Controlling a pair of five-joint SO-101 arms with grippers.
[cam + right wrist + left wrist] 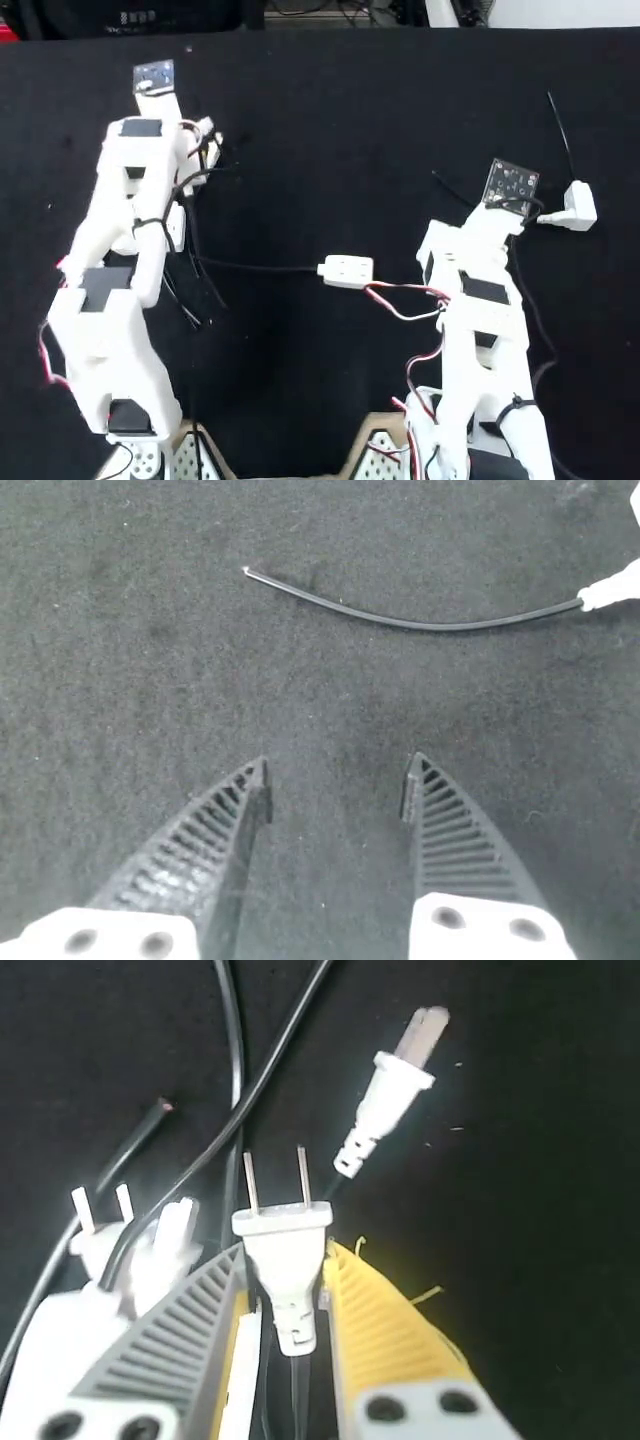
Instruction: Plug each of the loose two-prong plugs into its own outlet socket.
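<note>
My left gripper [285, 1250] is shut on a white two-prong plug [283, 1260], whose prongs point away from the wrist. A second white plug [393, 1100] lies beyond it on the black mat, and a third [135, 1250] rests against the grey finger [190, 1320]. In the high view this gripper [200, 145] is at the far left, well apart from the white outlet socket [346, 270] in the middle. My right gripper [338, 770] hangs open over bare mat. Another white plug [578, 208] lies just to its right, with its thin black wire [400, 615] ahead of the fingers.
Black cords [235, 1110] cross the mat around the left plugs, and one cord [260, 266] runs from the socket toward the left arm. Red and white servo leads [400, 300] loop from the right arm [480, 290] close to the socket. The table's far edge [320, 28] runs along the back.
</note>
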